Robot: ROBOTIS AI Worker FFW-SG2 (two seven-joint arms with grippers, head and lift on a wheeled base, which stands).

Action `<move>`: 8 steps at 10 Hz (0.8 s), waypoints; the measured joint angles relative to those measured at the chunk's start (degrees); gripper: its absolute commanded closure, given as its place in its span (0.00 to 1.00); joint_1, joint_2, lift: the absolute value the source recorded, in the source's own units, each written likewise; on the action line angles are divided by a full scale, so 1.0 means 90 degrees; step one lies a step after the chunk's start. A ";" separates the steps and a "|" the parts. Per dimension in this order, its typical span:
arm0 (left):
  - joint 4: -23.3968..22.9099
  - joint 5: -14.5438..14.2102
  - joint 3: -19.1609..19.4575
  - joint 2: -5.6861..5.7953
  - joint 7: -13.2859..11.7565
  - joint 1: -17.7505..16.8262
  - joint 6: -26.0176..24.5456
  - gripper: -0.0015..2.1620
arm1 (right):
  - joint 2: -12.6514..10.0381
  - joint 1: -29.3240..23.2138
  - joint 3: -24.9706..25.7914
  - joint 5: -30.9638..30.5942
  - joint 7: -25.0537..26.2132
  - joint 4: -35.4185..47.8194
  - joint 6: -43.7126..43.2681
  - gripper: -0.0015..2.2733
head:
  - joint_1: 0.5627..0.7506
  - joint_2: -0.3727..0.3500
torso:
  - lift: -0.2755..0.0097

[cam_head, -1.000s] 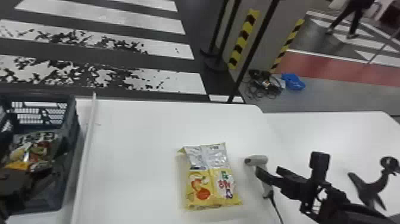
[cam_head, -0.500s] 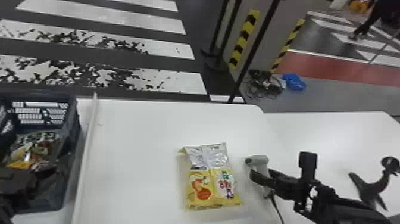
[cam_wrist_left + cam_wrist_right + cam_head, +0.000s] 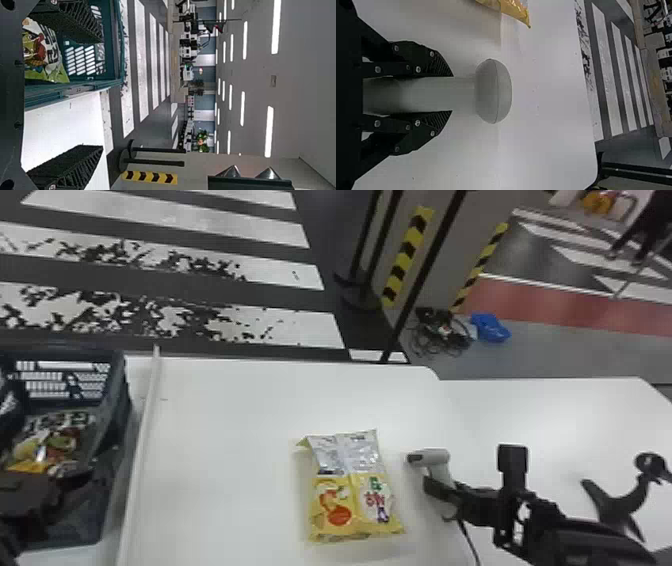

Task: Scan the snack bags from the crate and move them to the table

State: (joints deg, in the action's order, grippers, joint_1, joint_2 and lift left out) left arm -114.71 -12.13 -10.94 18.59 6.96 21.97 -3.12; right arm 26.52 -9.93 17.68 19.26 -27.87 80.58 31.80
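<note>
See a smooth white counter (image 3: 225, 415) bearing a yellow-and-silver snack bag (image 3: 352, 490), laid flat. Find left of it a long thin white strip (image 3: 142, 430), then a dark blue-grey slatted plastic crate (image 3: 122, 390) holding colourful printed snack bags (image 3: 55, 445), with the black left gripper (image 3: 35, 490) at its near part. Spot just right of the flat bag a pale grey handheld scanner (image 3: 432, 460) trailing a thin dark cable (image 3: 467, 540), with the jaws of the black right gripper (image 3: 440, 495) at its handle. Note farther right a curved black stand (image 3: 617, 502), and beyond, a black-and-white striped floor (image 3: 75, 280).
</note>
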 measured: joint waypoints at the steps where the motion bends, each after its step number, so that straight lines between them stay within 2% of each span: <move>1: 0.0009 0.0000 0.0000 0.0007 0.0007 0.0002 0.0000 0.02 | -0.0005 -0.0030 0.0018 0.0016 0.0039 0.0087 0.0012 0.99 | 0.70 0.04 | 0.63; 2: 0.0010 0.0000 0.0003 0.0015 0.0008 0.0007 0.0011 0.02 | -0.0016 -0.0079 0.0054 0.0037 0.0154 0.0307 0.0173 0.99 | 0.70 0.04 | 0.63; 4: 0.0025 0.0000 0.0002 0.0018 0.0009 -0.0017 0.0020 0.02 | -0.0117 -0.0287 0.0235 0.0094 0.0587 0.1332 0.1053 0.99 | 0.70 0.05 | 0.63; 6: 0.0044 0.0001 -0.0031 0.0009 0.0018 -0.0083 0.0020 0.02 | -0.0301 -0.0473 0.0338 0.0100 0.1051 0.2553 0.2137 0.99 | 0.70 0.08 | 0.63; 8: 0.0047 0.0001 -0.0034 0.0038 0.0038 -0.0106 0.0020 0.02 | -0.0522 -0.0543 0.0414 0.0120 0.1153 0.3363 0.2915 0.99 | 0.70 0.11 | 0.63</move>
State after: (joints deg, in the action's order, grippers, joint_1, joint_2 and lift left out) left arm -114.29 -12.12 -11.25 18.93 7.30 21.02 -2.95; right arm 21.82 -14.82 21.41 20.34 -17.50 110.84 58.04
